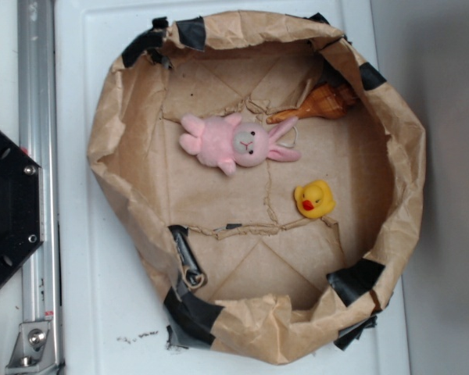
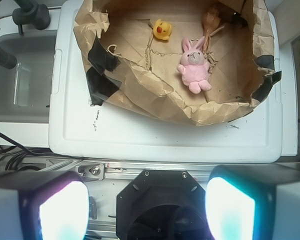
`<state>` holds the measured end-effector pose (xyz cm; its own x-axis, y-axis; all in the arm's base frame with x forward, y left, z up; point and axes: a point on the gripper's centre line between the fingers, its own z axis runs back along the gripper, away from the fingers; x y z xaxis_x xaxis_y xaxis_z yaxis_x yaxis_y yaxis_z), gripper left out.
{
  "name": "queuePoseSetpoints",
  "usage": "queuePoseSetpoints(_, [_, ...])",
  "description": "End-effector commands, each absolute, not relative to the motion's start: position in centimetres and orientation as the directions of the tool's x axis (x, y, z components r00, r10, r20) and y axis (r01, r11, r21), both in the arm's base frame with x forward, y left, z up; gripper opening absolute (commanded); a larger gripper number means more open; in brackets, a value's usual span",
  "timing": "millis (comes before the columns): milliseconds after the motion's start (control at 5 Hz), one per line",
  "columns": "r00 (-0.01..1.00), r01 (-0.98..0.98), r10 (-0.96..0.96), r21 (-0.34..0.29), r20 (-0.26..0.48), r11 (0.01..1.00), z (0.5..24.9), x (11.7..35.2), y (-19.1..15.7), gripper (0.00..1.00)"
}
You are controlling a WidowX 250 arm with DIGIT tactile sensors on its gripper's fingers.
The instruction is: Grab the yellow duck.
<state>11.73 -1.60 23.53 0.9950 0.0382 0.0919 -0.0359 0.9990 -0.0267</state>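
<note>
The yellow duck (image 1: 314,198) sits on the floor of a brown paper basin (image 1: 117,180), toward its right side, beak facing left. In the wrist view the yellow duck (image 2: 162,29) shows far off at the top, inside the paper basin (image 2: 140,90). My gripper (image 2: 147,210) is high above the robot base, well short of the basin. It is open, its two glowing fingers (image 2: 62,212) wide apart with nothing between them. The exterior view does not show the gripper.
A pink plush bunny (image 1: 236,142) lies near the basin's middle, and an orange-brown toy (image 1: 320,103) rests against the far right wall. The basin stands on a white lid (image 1: 102,312). A metal rail (image 1: 37,156) and black robot base (image 1: 4,207) lie at the left.
</note>
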Motion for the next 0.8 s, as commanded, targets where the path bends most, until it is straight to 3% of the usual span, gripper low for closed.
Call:
queuePoseSetpoints(0, [0.947,0.036,-0.037,0.009,0.318,0.999,22.5,20.8,-0.3,1.0])
queuePoseSetpoints(200, [0.948,0.088,-0.086,0.009,0.307,0.996,19.2,24.1,0.5,1.0])
queuePoseSetpoints(400, [0.962,0.107,-0.099,-0.018,0.256,0.994,15.1,25.6,2.1,1.0])
queuePoseSetpoints(600, [0.975,0.143,-0.137,-0.021,0.176,0.99,12.5,26.5,2.5,1.0])
